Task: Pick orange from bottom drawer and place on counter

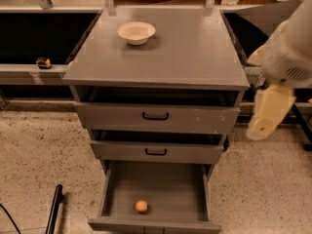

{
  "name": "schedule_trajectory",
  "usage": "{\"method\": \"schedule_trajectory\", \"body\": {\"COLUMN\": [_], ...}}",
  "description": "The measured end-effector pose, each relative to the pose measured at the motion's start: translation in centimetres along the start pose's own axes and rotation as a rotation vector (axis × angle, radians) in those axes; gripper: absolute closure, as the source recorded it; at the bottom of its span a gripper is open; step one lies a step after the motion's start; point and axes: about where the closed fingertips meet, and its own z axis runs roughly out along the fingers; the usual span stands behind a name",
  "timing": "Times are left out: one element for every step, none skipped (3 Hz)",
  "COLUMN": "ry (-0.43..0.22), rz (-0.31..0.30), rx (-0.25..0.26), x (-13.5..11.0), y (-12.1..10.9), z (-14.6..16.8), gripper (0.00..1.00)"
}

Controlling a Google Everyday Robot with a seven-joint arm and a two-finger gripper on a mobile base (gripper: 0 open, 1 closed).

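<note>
Orange (141, 206) sits on the floor of the open bottom drawer (163, 182), near its front wall, slightly left of centre, touching nothing else. Two upper drawers, top one (195, 118) and middle one (195, 152), have black handles and are slightly ajar. Grey bench (190, 50) carries a cream bowl (136, 32) at back left. Gripper (267, 117) hangs off the cabinet's right side, level with the top drawer, well apart from the orange; it is open. Speckled floor (39, 150) all around.

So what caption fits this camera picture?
Small round orange sits in open grey bottom drawer; cream claw hangs beside flat grey counter.
</note>
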Motion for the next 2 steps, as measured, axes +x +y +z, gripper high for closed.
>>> {"method": "schedule_trajectory", "body": {"ry": [-0.002, -0.033], "rz": [-0.090, -0.171], "rx": [-0.017, -0.023], "x": [-3.5, -4.6], "y": [1.9, 3.9], "z": [7.8, 13.8], "gripper": [0.00, 0.00]}}
